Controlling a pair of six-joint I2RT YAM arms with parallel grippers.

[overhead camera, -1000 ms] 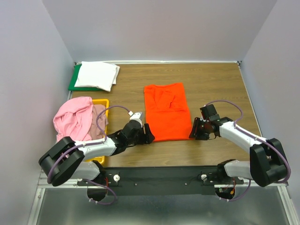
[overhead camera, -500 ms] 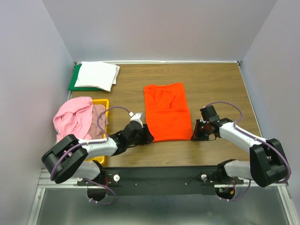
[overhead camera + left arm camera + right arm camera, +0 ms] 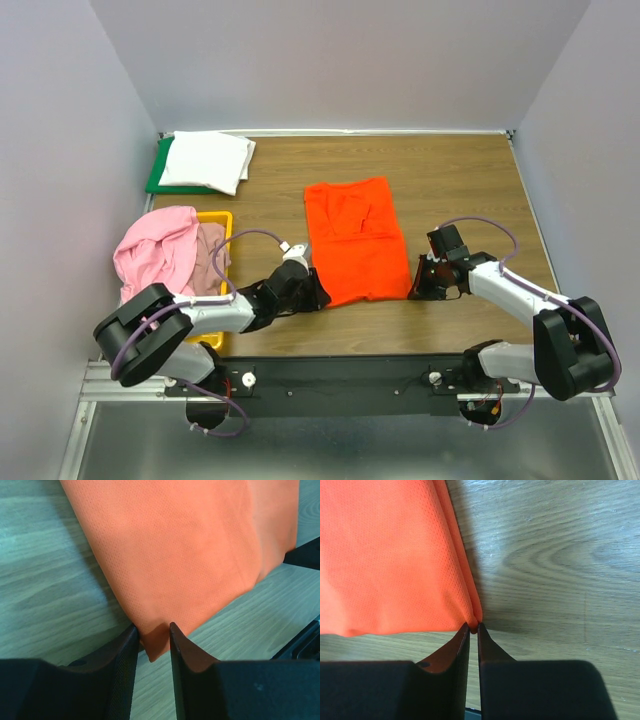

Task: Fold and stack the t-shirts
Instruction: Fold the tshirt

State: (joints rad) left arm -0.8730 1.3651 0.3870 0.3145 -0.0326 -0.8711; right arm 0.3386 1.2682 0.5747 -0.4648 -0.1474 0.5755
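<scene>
The bright orange t-shirt [image 3: 350,240] lies flat on the wooden table, folded into a long strip. My left gripper [image 3: 315,292] is at its near left corner. In the left wrist view the orange t-shirt [image 3: 175,555] has that corner tip lying between the jaws of the left gripper [image 3: 152,632], which stand a narrow gap apart. My right gripper [image 3: 415,283] is at the near right corner. The right wrist view shows the right gripper [image 3: 474,628] pinched on the folded edge of the orange t-shirt [image 3: 385,555]. A white t-shirt [image 3: 207,160] lies folded at the back left.
The white t-shirt rests on a green board [image 3: 158,178]. A yellow bin [image 3: 222,218] at the left holds a light pink t-shirt [image 3: 155,250] draped over it and a mauve-pink one [image 3: 208,262]. Walls close in the table on three sides.
Both grippers have narrowed on the orange t-shirt's near corners; the right one has pinched shut. The left arm slid slightly nearer, and the shirt's near left corner shifted with it.
</scene>
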